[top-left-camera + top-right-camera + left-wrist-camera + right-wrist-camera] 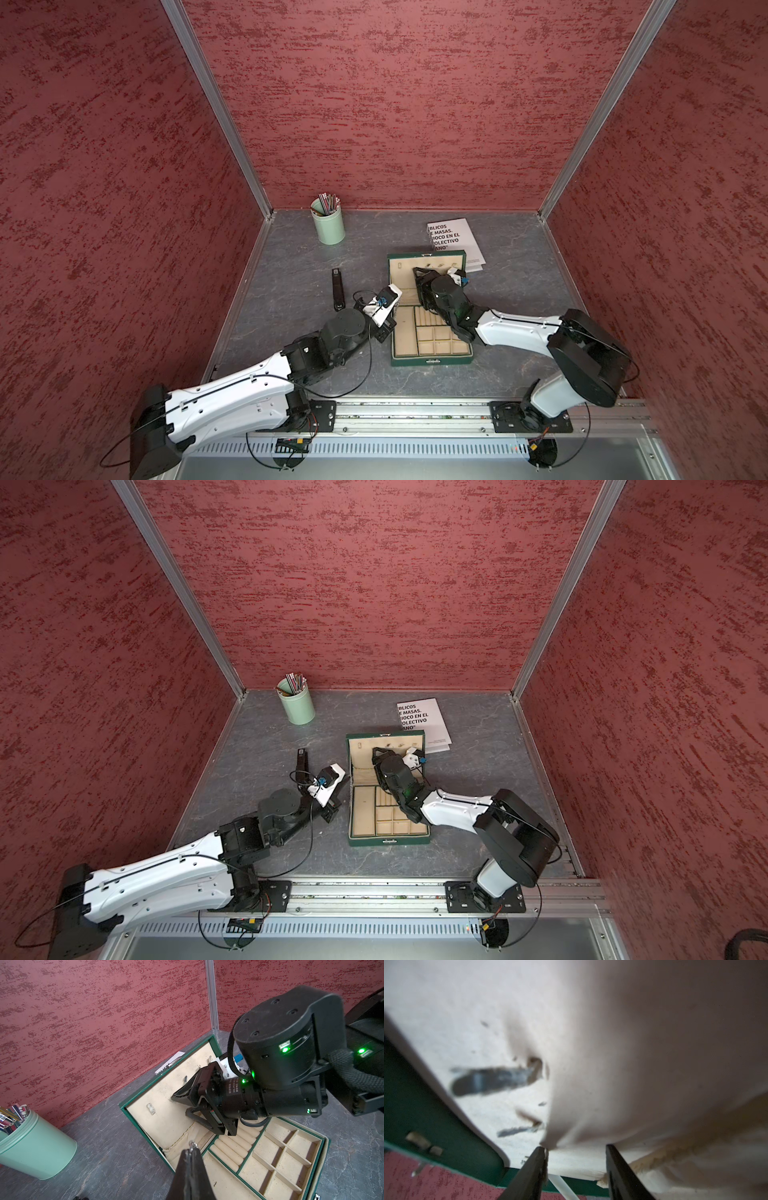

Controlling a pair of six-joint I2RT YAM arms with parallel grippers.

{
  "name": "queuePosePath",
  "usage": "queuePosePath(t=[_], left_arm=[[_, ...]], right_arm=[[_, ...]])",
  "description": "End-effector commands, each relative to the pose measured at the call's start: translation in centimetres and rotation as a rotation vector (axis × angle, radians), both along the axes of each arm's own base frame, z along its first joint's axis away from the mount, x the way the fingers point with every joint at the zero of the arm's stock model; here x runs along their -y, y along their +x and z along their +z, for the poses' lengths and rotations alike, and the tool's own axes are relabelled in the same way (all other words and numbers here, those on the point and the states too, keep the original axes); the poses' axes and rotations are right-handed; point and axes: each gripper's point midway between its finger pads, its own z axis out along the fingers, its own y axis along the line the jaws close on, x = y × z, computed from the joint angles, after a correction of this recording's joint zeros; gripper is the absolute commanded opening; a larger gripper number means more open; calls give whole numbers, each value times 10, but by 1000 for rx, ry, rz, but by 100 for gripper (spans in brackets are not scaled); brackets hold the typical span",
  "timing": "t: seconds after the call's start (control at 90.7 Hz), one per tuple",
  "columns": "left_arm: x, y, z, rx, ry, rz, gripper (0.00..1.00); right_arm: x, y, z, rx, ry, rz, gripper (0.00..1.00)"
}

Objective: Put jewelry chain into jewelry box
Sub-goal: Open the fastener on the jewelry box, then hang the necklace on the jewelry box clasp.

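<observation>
The jewelry box (432, 360) (390, 841) lies open mid-table with its lid upright; beige ring rolls and square compartments show inside. My left gripper (192, 1150) hovers at the box's left edge (381, 332), shut on the jewelry chain (192, 1144). Only a small silvery link sticks out past the fingertips; the rest of the chain is hidden. My right gripper (575, 1147) reaches over the tray to the lid's lining (178, 1076), jaws apart, both tips against the beige cloth beside the small hooks (151, 1108). One finger (537, 1159) touches a pucker in the lining.
A mint green cup of pencils (328, 226) stands at the back left. A white book with black lettering (455, 241) lies behind the box lid. A black bar-shaped object (337, 289) lies on the table left of the box, near my left wrist.
</observation>
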Motion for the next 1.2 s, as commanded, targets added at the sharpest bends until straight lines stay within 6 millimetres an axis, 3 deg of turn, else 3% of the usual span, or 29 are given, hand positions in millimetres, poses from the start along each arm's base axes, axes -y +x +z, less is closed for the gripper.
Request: queuePosePath(t=[0.0, 0.165, 0.287, 0.485, 0.617, 0.804, 0.959, 1.19], left_arm=[[-2, -1, 15, 22, -13, 2, 0], [-2, -2, 29, 39, -7, -5, 0], [-2, -4, 41, 60, 4, -15, 0], [4, -5, 64, 122, 69, -57, 0], [8, -4, 79, 170, 123, -81, 0], [15, -4, 89, 202, 166, -113, 0], [18, -3, 92, 221, 180, -123, 0], [20, -5, 95, 240, 189, -142, 0]], right_arm=[[10, -13, 8, 4, -106, 38, 61], [22, -30, 54, 89, -222, 125, 71], [30, -46, 79, 162, -498, 280, 72], [20, -74, 119, 537, -833, 601, 74], [24, -93, 133, 720, -925, 674, 74], [18, -132, 139, 1049, -870, 699, 70], [10, -143, 133, 1180, -900, 681, 65], [-26, -152, 122, 1272, -989, 745, 57]])
